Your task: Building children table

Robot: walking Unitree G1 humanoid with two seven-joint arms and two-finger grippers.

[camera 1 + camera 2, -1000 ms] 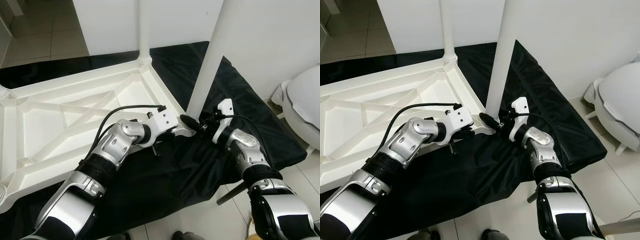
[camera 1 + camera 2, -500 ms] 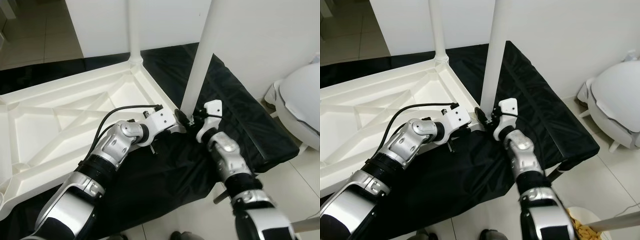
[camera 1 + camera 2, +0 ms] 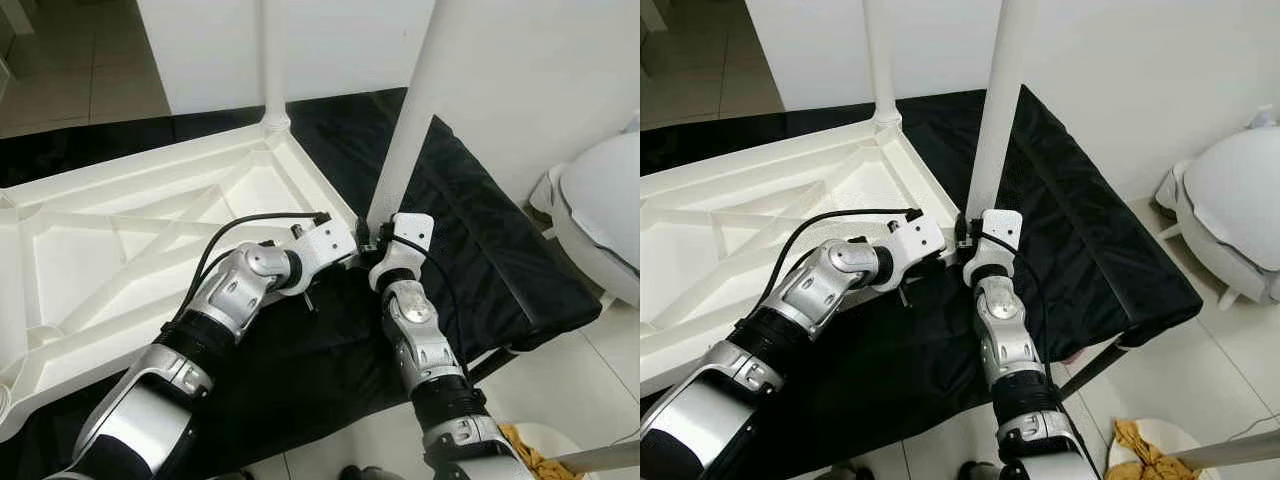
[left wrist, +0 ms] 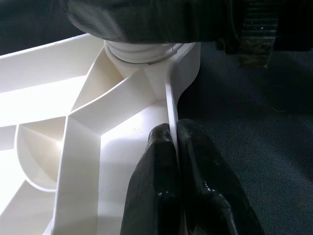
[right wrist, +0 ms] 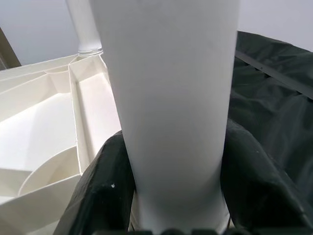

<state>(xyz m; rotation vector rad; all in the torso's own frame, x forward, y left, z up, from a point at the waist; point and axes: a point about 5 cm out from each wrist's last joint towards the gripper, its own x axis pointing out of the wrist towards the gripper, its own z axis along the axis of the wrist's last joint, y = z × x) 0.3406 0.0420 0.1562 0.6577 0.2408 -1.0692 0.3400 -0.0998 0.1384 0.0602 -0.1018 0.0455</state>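
head stereo looking down, wrists close-up

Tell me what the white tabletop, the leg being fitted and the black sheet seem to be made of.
Tabletop: likely moulded plastic, matte white, with cast ribs underneath. Leg: smooth white tube, probably plastic; could be coated metal. Black sheet: thin fabric, slight sheen, creased.

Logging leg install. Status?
Left pincer shut on upturned white plastic tabletop's rim. Right pincer shut on white round leg at its base. Nothing obstructing.
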